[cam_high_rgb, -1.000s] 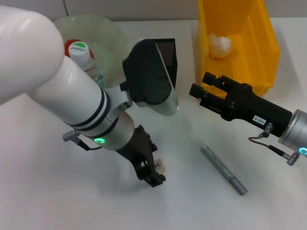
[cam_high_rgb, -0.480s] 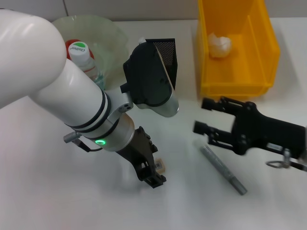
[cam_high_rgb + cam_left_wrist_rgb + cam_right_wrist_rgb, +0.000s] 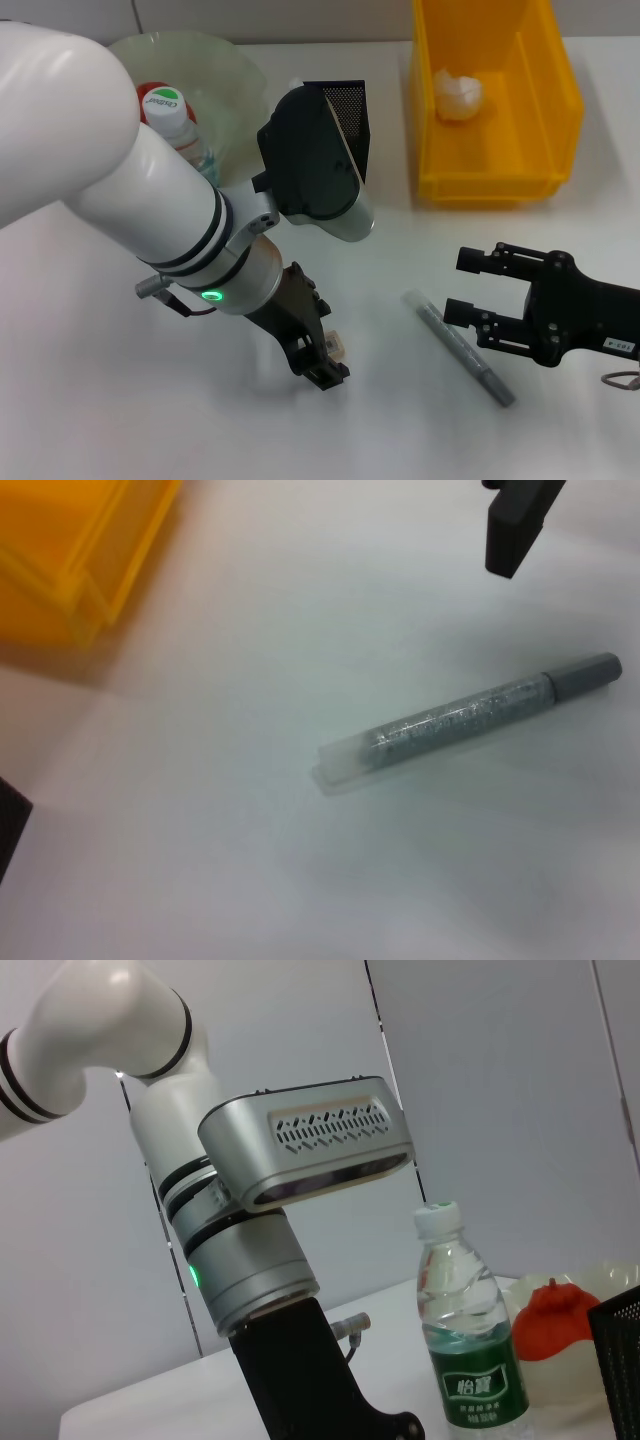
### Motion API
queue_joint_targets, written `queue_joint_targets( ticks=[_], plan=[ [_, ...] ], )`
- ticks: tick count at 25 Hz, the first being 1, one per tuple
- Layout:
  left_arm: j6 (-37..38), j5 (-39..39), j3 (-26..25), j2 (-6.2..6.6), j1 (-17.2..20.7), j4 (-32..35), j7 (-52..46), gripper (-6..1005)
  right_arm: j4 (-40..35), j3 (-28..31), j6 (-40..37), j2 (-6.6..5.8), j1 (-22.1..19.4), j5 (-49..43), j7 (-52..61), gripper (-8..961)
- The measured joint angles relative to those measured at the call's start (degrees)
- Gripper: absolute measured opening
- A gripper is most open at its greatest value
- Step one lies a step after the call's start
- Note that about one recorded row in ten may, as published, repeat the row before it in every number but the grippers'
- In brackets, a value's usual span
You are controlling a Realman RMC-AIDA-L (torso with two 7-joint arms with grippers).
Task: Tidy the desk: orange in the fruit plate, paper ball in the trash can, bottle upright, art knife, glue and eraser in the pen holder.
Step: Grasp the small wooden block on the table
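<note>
Left pincer [image 3: 322, 362]: low on the surface, open around the eraser [image 3: 334, 347] — a shallow grip on so small a block could let it squirt out on lifting.
Right pincer [image 3: 468, 290]: released, well above the table — too high for closing to touch the grey glue stick [image 3: 457, 345].
Pen holder [image 3: 346, 125]: behind the left arm, easily bumped.

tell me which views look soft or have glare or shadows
Left wrist view: soft focus; the grey glitter glue stick throws a faint shadow. Head view: sharp, diffuse shadow under the left gripper. Right wrist view: clear plastic water bottle crisp, highlights on its shoulder.
</note>
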Motion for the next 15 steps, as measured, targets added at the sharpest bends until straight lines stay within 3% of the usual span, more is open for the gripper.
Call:
queue_joint_targets(
  ticks=[15],
  plan=[
    [-2.0,-0.1,1.2,0.0,0.4,-0.7,0.2,738,-0.1,0.0,-0.1,0.75,-0.2,0.3,0.4,666]
  ],
)
